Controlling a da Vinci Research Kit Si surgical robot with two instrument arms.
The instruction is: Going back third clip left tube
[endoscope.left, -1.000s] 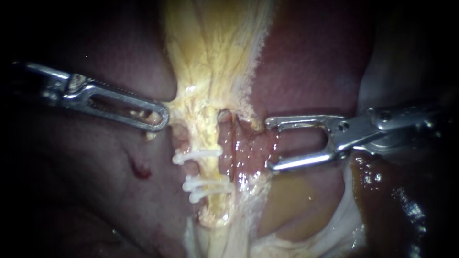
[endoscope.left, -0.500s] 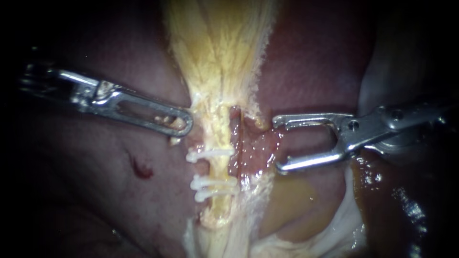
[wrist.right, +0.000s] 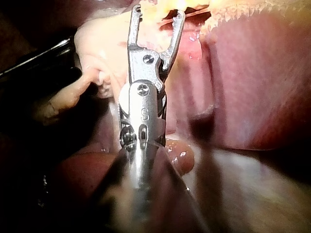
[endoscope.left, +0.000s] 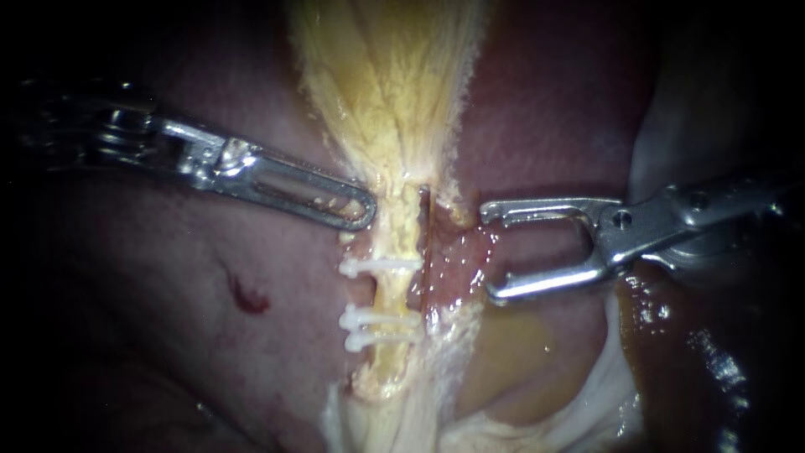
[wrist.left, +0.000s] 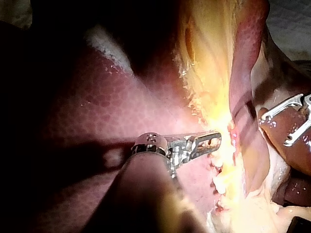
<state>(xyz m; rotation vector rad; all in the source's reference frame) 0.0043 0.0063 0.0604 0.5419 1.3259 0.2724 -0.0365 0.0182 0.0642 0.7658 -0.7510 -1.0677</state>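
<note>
Left tube [endoscope.left: 394, 243]: yellow, running 12 to 6 through centre, crossed by three white clips [endoscope.left: 379, 319], one nearer 12 and two close together toward 6. A red tube [endoscope.left: 426, 243] lies just beside it at 3.

Right instrument [endoscope.left: 488, 252]: jaws spread wide with nothing between them. The tips stand at 3 o'clock of the tubes, just short of the red one.

Left instrument [endoscope.left: 359, 211]: jaws closed at 9 o'clock of the left tube, above the top clip. Yellow flecks are seen through the jaw window, so a grip on the yellow tissue [endoscope.left: 377, 189] is judged.

Step judged: the right instrument is to be backed out. It is best drawn straight along its shaft toward 3, jaws wide, so that no tip snags the red tube or a clip end. The left hold is best left untugged.

Clip count and spacing are given by the endoscope alone. In the left wrist view the mottled liver [wrist.left: 97, 111] is shown beside the left instrument [wrist.left: 214, 141], the clips only as pale nubs. In the right wrist view the empty gap of the right instrument [wrist.right: 158, 13] is confirmed, and no clips are seen.
</note>
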